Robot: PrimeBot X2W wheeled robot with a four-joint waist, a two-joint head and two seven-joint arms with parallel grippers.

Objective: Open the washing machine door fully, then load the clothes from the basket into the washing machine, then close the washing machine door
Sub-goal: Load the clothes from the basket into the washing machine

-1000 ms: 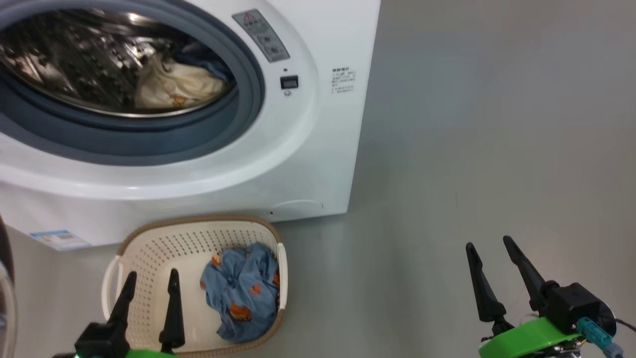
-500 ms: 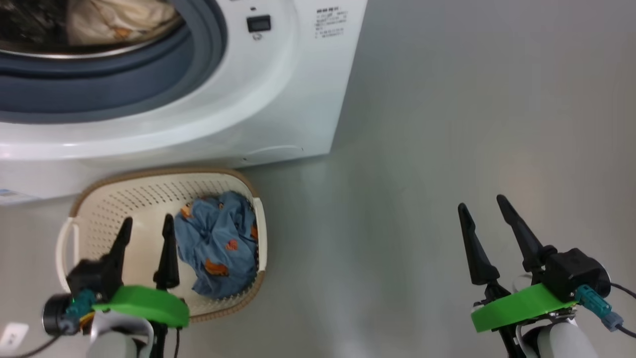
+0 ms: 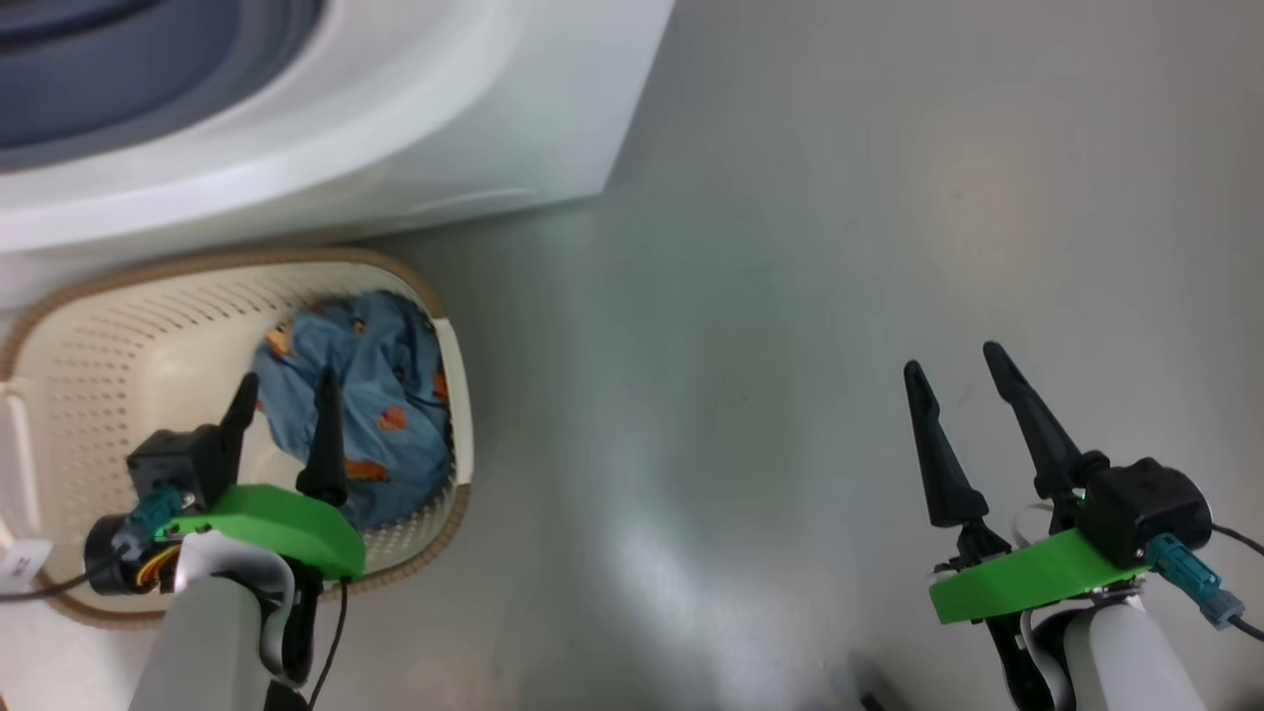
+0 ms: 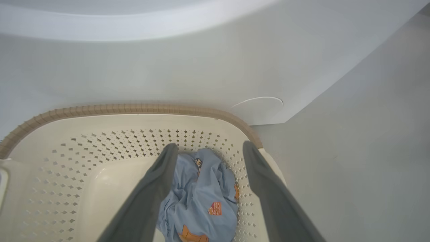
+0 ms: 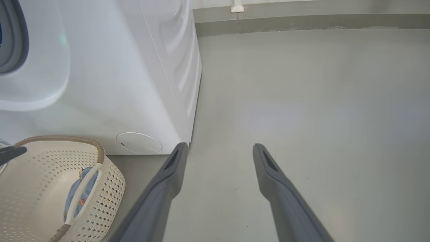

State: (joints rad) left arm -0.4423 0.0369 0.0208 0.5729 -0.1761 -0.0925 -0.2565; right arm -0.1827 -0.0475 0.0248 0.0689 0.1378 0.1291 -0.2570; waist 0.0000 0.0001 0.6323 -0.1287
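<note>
Left tool [image 3: 285,380] hangs wide open and empty above the blue bear-print garment [image 3: 390,365] in the basket [image 3: 118,316] before the washing machine [image 3: 444,118]. Loading step: lower it, then close on cloth.

There is one washing machine [image 3: 395,118], at eleven o'clock in the head view, with one round cover [image 5: 139,143] low on its front, and one basket [image 3: 99,336] at eight o'clock on the floor [image 3: 790,247]. The basket holds one blue garment [image 3: 365,395], bunched toward its three o'clock side, and it has two handles [image 3: 459,385], one at three o'clock and one at nine o'clock. There are two tools, the left tool [image 3: 286,380] at eight o'clock and the right tool [image 3: 950,357] at four o'clock, each with two dark fingers [image 3: 938,454], four in all.
</note>
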